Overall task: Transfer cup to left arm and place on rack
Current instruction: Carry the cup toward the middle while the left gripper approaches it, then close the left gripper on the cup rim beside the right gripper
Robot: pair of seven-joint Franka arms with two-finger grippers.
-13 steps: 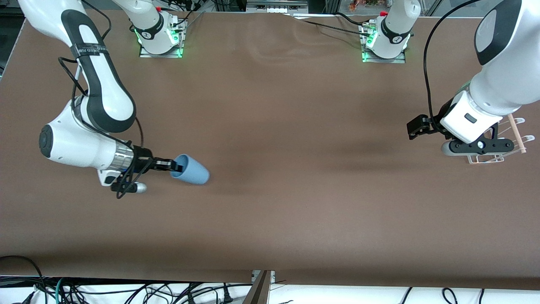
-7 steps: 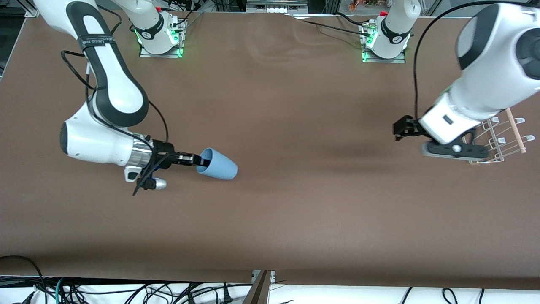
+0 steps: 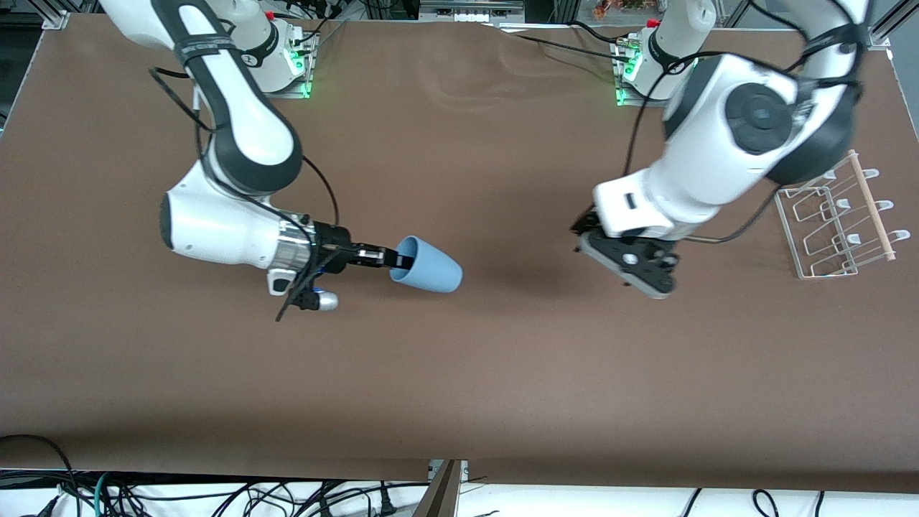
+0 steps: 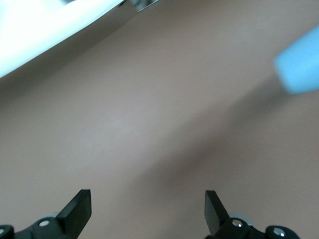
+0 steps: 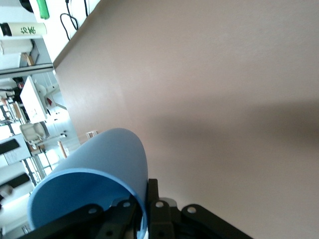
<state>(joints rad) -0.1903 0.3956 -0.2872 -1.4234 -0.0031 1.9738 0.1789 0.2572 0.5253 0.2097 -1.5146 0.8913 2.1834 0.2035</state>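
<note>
The light-blue cup (image 3: 428,273) is held sideways above the table's middle, its mouth toward the right arm. My right gripper (image 3: 397,261) is shut on the cup's rim, one finger inside and one outside, as the right wrist view (image 5: 144,205) shows with the cup (image 5: 94,167) filling its lower part. My left gripper (image 3: 582,233) hangs over the table between the cup and the rack, open and empty. In the left wrist view the gripper (image 4: 148,200) has wide-spread fingers and the cup (image 4: 300,63) is a blurred blue shape ahead. The white wire rack (image 3: 833,224) with its wooden rod (image 3: 871,206) stands at the left arm's end.
The brown table cover (image 3: 459,373) is bare apart from the rack. Both arm bases (image 3: 269,61) with green lights stand along the table's edge farthest from the front camera. Cables (image 3: 215,495) lie below the table's front edge.
My right arm has carried the cup toward the table's middle. My left arm has swung away from the rack toward the cup, leaving the rack uncovered.
</note>
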